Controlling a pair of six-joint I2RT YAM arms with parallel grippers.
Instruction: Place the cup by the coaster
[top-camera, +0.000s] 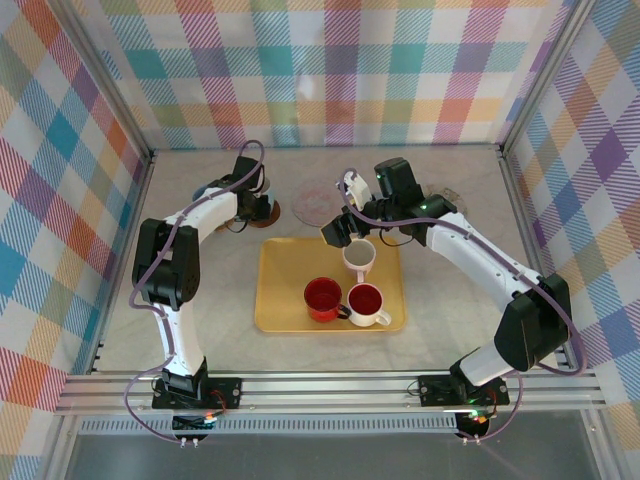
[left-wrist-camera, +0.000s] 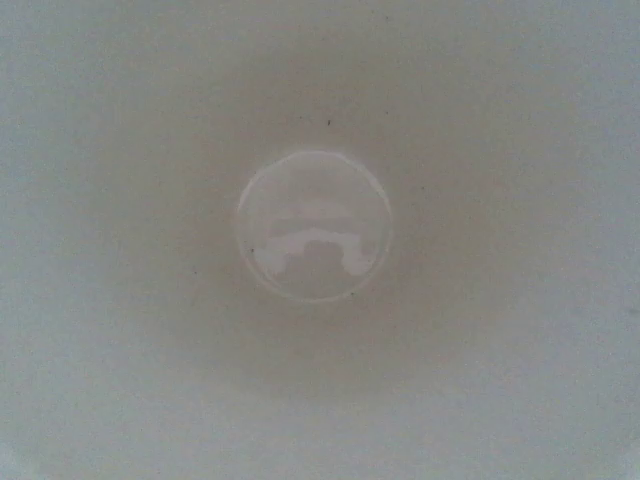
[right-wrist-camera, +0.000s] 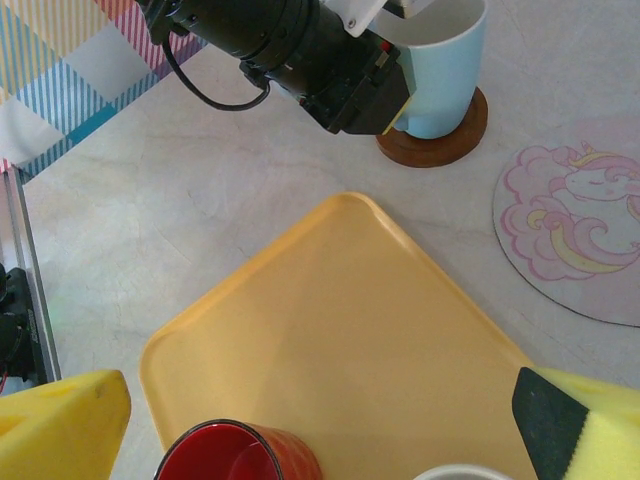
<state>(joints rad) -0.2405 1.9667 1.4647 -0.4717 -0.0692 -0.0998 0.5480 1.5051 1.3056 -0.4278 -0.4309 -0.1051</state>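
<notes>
A flat yellow plastic tray (top-camera: 285, 305) lay at the middle of the pale table (top-camera: 450, 190). On it stood a glossy red mug (top-camera: 322, 298), touching or just beside a white mug with a red inside (top-camera: 366, 303), and a plain white mug (top-camera: 358, 257) at the tray's far edge. The right gripper (top-camera: 338, 232) hung just beside that white mug. At far left, the left gripper (top-camera: 255, 188) sat at a pale blue cup (top-camera: 263, 187) on a round brown wooden coaster (top-camera: 270, 212). A round pink mat (top-camera: 313, 203) lay near it.
</notes>
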